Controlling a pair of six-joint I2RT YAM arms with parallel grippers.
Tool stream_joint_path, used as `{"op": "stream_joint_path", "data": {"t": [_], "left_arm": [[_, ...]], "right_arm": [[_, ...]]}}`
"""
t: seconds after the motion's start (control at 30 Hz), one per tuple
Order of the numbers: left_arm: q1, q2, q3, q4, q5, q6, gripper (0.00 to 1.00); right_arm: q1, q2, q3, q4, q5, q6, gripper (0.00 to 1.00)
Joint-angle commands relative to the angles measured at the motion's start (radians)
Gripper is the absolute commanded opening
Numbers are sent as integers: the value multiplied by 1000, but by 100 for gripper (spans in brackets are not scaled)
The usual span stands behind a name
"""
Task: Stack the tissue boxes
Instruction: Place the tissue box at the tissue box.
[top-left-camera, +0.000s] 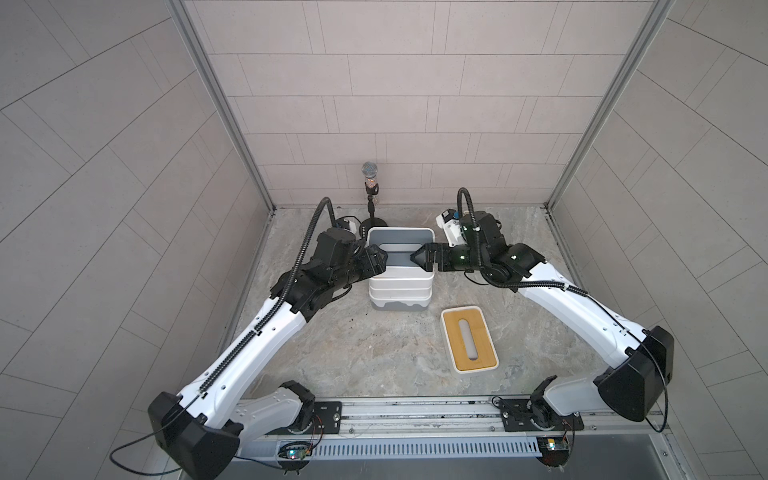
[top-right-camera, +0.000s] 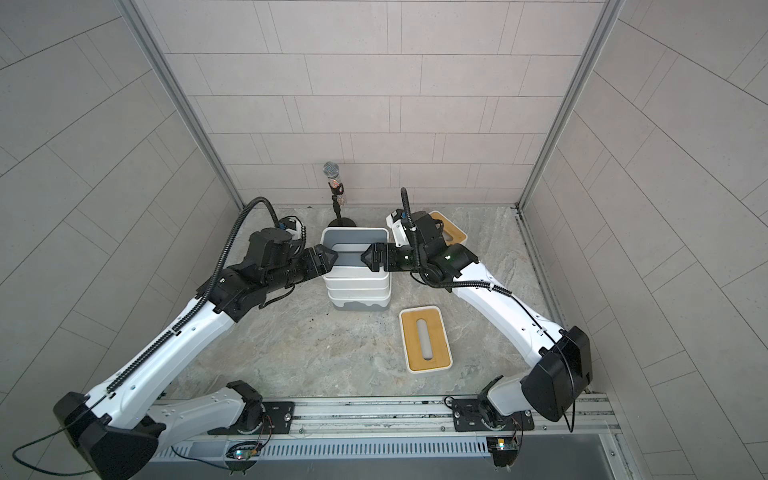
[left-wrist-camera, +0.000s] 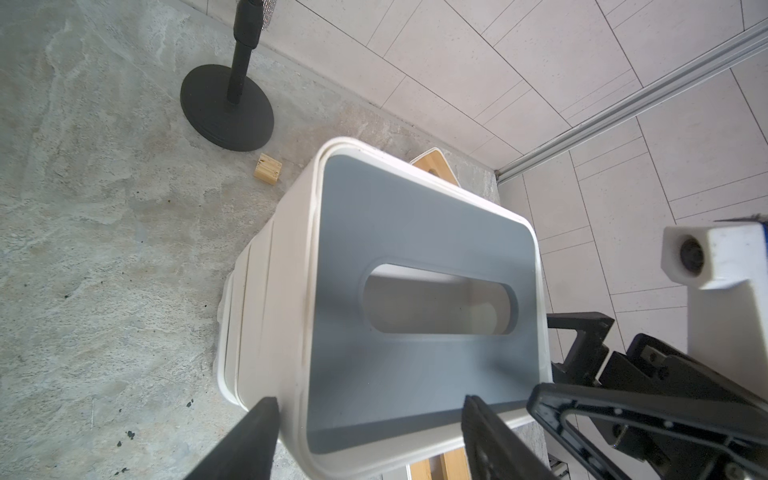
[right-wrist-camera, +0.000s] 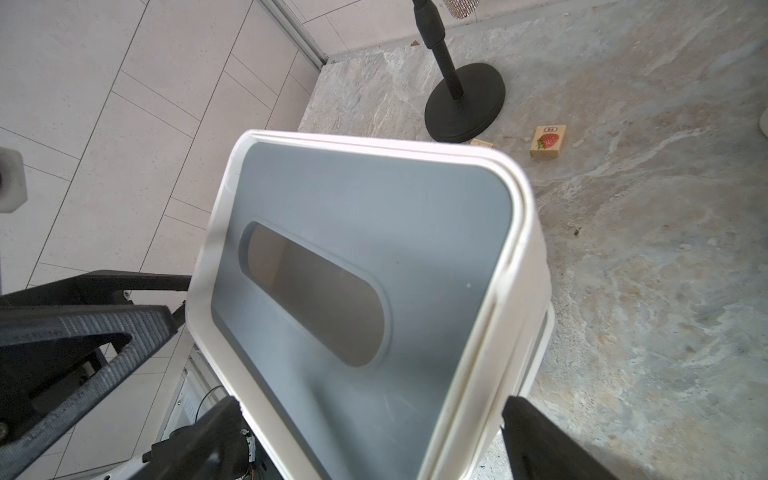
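**Stack:** The stack (top-left-camera: 401, 293) is found mid-table, toward the back. About four nested tiers are counted, with a grey base at the bottom, though the seams are hard to separate. The top box (top-left-camera: 399, 237), grey-lidded, is seated on it, roughly square to the tiers below.

**Grippers:** The left gripper (top-left-camera: 383, 264) is placed at the top box's left end and the right gripper (top-left-camera: 414, 257) at its right end. In the wrist views each pair of fingers is seen apart with an edge of the box between them. The right pair is spread wide, the left pair less so. Whether the left pair is clamped on the box cannot be told. No grip by the right pair is made out.

**Progress:** Judged well past half. Two boxes are seen off the stack.
- A bamboo-lidded box (top-left-camera: 469, 340) lies flat on the table (top-left-camera: 353, 365), front right, in the open.
- A second bamboo-lidded box (top-right-camera: 455, 235) lies at the back right, largely covered by the right arm.

**Surroundings:** A microphone stand (left-wrist-camera: 226, 110) is set just behind the stack. A plain wooden block (left-wrist-camera: 268, 168) and a strawberry-printed block (right-wrist-camera: 547, 141) lie near its base.

**Obstacles:** The rear box is judged the awkward one, since the right arm hangs over it and the stand is close by.
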Motion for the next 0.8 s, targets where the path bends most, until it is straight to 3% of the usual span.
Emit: {"op": "stream_joint_path", "data": {"t": [0.0,0.37,0.77], "left_arm": [[-1,-20,-5,-8,-21,8,75],[-1,-3,4,3,5,16,76],[0,-69,14,-73,-77,77,81]], "right_arm": [[5,-35,16,-13,6,-11,99],[5,-71,12,-49,41,-36,99],[4,-159,11,-242,140,-127,99]]}}
